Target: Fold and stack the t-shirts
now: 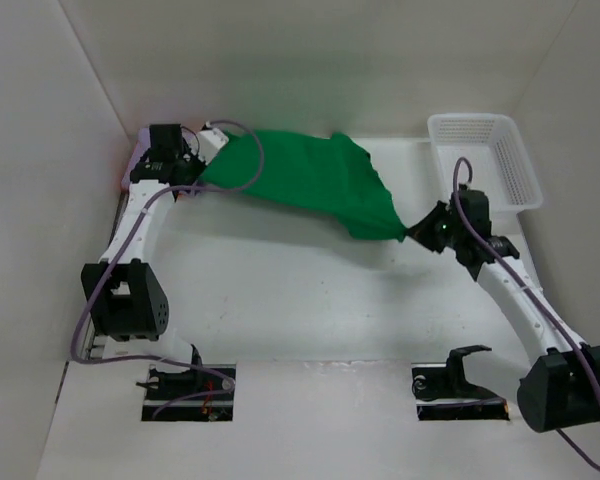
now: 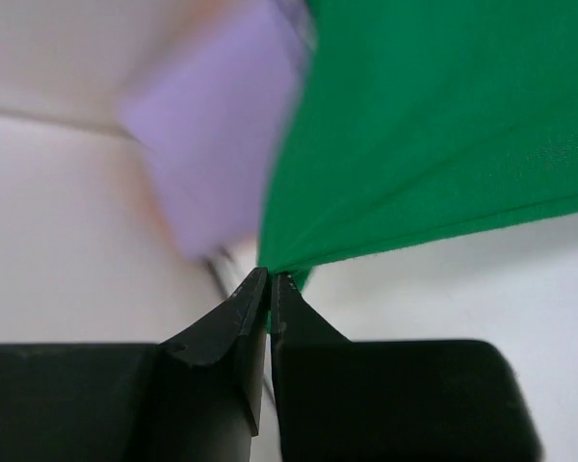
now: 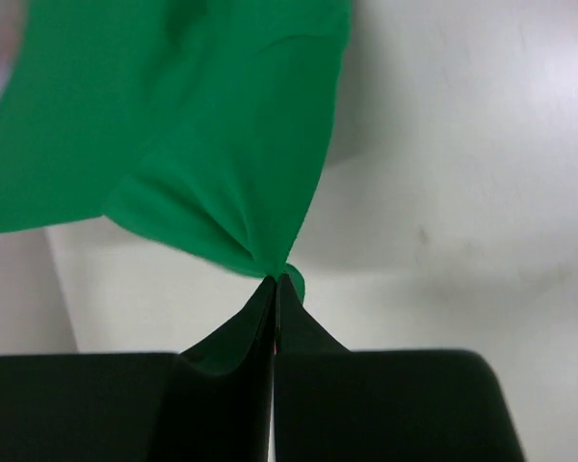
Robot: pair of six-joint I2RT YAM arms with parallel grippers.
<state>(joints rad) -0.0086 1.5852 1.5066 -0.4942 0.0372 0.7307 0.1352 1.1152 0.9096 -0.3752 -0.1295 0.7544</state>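
The green t-shirt (image 1: 310,180) hangs stretched above the table between both arms. My left gripper (image 1: 202,172) is shut on its left corner at the far left. My right gripper (image 1: 412,235) pinches the shirt's right corner, lower and nearer. In the left wrist view the green t-shirt (image 2: 443,125) runs out from the shut left gripper (image 2: 271,274), and a lavender t-shirt (image 2: 217,144) shows blurred behind it. Only a sliver of the lavender t-shirt (image 1: 135,158) shows beside the left arm from above. In the right wrist view the green t-shirt (image 3: 212,144) bunches into the right gripper (image 3: 276,279).
A white lattice basket (image 1: 485,160) stands at the far right, just behind the right arm. White walls close in the table on the left, back and right. Two black stands (image 1: 450,380) sit at the near edge.
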